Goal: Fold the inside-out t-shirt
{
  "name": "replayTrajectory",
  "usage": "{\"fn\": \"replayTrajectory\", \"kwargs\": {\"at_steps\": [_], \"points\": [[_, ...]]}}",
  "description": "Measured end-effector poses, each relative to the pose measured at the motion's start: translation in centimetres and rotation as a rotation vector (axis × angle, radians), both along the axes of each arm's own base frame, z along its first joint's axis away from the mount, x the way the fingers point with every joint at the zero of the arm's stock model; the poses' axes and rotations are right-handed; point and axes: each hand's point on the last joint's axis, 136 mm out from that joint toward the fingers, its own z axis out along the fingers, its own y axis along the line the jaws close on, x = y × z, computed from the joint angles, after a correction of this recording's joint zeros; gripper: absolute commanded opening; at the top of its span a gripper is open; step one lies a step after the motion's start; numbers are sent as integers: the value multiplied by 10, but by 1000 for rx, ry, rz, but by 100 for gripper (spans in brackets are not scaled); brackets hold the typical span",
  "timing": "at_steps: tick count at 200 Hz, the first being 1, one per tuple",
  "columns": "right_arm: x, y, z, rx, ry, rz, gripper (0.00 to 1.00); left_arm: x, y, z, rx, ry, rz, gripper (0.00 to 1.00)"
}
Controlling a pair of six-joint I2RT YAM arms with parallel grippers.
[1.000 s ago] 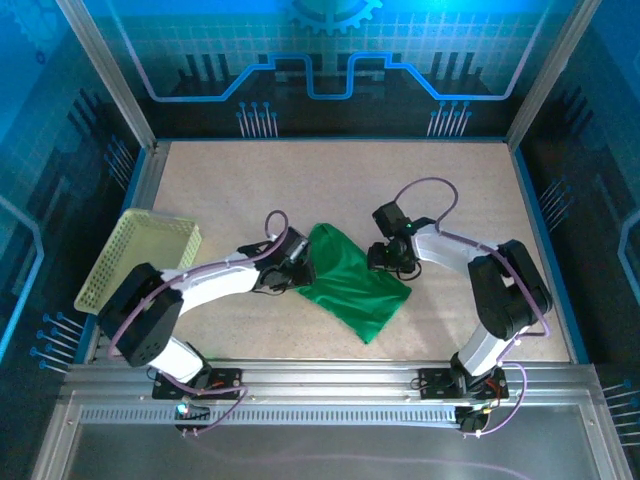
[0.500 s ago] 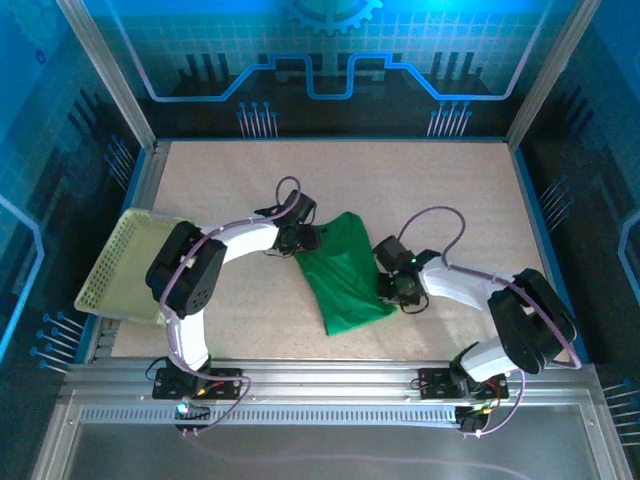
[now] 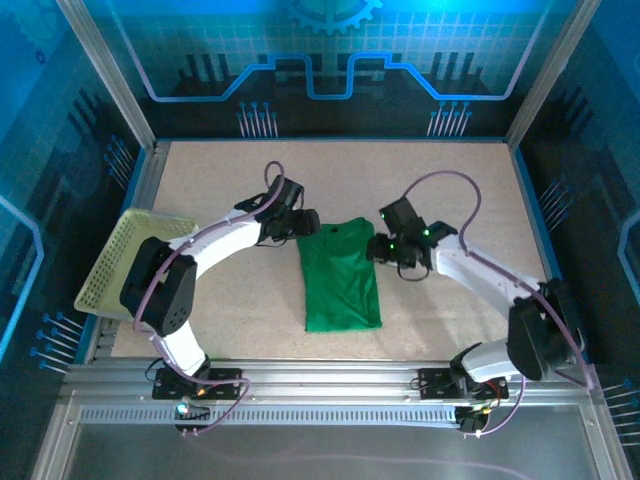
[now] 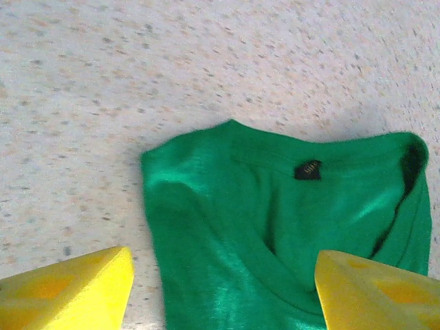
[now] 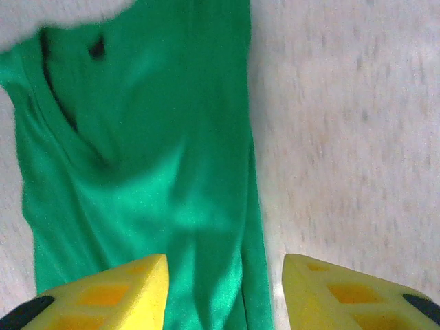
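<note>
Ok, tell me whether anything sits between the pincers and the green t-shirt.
Nothing visible does. The left pincer and the right pincer hang open at the collar end of the t-shirt. The basket lies far off to the left.

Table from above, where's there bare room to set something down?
Widest bare table: the far strip beyond both grippers. Smaller patches flank the t-shirt on both sides. Crowded: the shirt's far end between left gripper and right gripper, plus the basket corner.
</note>
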Motion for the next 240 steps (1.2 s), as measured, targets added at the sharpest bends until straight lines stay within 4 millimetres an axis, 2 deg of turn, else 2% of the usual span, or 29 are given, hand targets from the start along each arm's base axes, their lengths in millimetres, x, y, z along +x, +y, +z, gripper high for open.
{"fn": "replayTrajectory", "kwargs": {"at_steps": [20,44,57,70,83,98,123,136,148,163,170,183,209,220,240], "points": [[33,3,-13,14,23,11,52,2,11,-12,3,30,29,71],[58,6,-42,-1,87,27,51,1,9,-43,4,104,36,69],[66,8,-57,-9,117,33,43,1,6,-60,3,142,34,67],[70,8,-71,-13,145,42,31,0,4,-74,4,173,37,61],[73,10,-78,-11,161,58,20,2,3,-73,-14,178,46,52],[77,12,-79,-10,164,72,11,12,-7,-67,-59,150,29,42],[91,15,-63,-29,116,106,1,17,-22,-60,-119,127,-3,25],[100,15,-53,-46,83,118,0,20,-27,-56,-141,115,-16,16],[105,14,-46,-65,61,130,0,22,-31,-52,-157,101,-30,14],[108,12,-42,-88,48,144,8,26,-34,-48,-167,86,-36,14],[108,10,-42,-100,49,147,11,28,-35,-46,-169,81,-36,17],[109,7,-42,-121,54,146,31,31,-35,-44,-165,73,-38,30],[108,0,-48,-148,70,148,58,31,-30,-48,-133,86,-18,51],[109,-2,-49,-155,72,158,62,29,-26,-51,-117,100,0,56],[109,-3,-50,-146,75,155,65,25,-22,-54,-99,119,7,58]]}}
